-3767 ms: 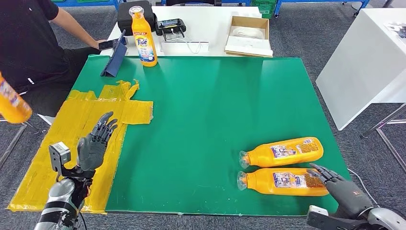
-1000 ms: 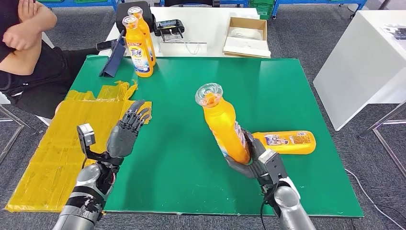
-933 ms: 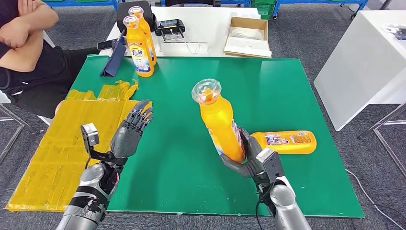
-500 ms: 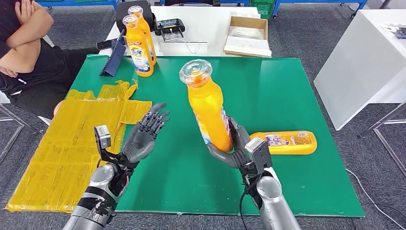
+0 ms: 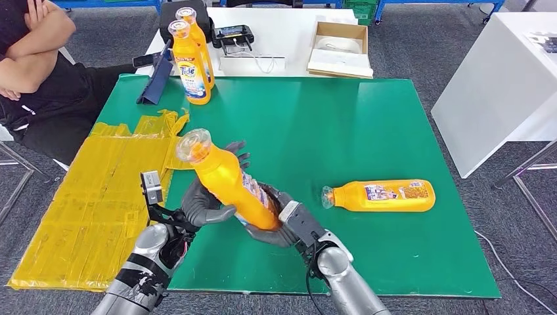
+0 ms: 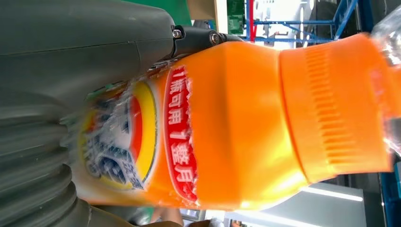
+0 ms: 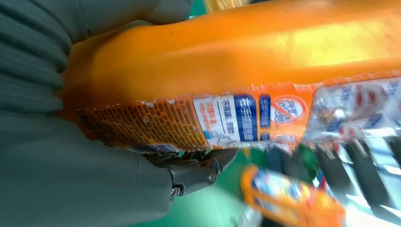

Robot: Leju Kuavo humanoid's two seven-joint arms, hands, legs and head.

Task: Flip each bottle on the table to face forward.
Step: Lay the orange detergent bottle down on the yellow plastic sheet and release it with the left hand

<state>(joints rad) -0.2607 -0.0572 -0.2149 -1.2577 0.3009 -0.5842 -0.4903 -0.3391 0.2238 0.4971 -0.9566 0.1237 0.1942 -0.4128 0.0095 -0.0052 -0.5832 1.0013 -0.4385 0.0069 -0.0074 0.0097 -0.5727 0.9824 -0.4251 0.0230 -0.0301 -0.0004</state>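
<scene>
Mid-handover: orange detergent bottle gripped low by right hand, cradled higher by open left hand, above green table. Next, probably: close left, release right, stand it label forward beside the upright Tide bottles.

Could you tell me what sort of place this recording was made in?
Probably a robotics lab or test workshop: a green work table patched with yellow tape, a white bench holding a handheld controller and an open cardboard box, and grey carpet.
</scene>
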